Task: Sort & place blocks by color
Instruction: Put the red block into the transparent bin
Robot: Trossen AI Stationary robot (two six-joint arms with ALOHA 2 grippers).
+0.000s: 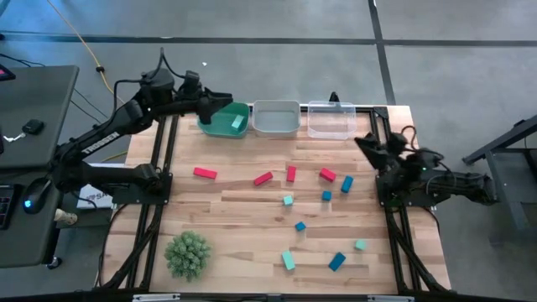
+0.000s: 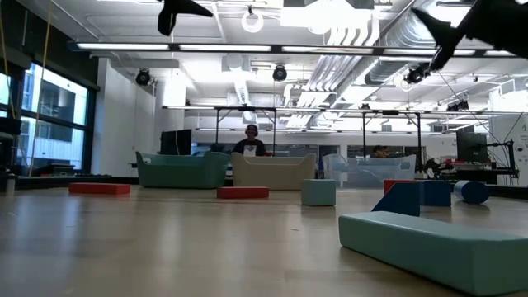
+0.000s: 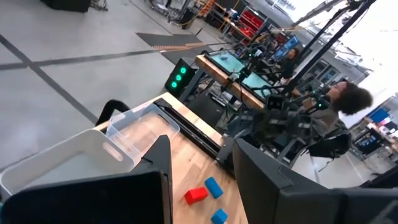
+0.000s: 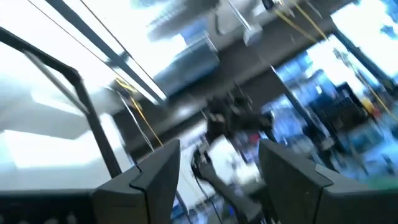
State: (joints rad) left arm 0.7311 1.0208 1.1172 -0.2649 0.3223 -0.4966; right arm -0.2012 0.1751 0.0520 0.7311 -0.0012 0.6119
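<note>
Red, blue and light teal blocks lie flat and scattered on the wooden table, among them a red bar (image 1: 205, 173), a blue block (image 1: 346, 184) and a teal block (image 1: 288, 260). One teal block (image 1: 238, 122) lies inside the teal bin (image 1: 220, 126). My left gripper (image 1: 220, 104) hovers open over that bin and holds nothing; the left wrist view shows its gap (image 3: 202, 142) empty. My right gripper (image 1: 367, 141) is raised at the table's right edge, open (image 4: 219, 146) and tilted upward.
Three bins stand in a row along the far edge: the teal one, a grey bin (image 1: 276, 118) and a clear bin (image 1: 331, 118). A green spiky ball (image 1: 186, 254) sits near the near-left corner. A person (image 2: 250, 142) sits beyond the table.
</note>
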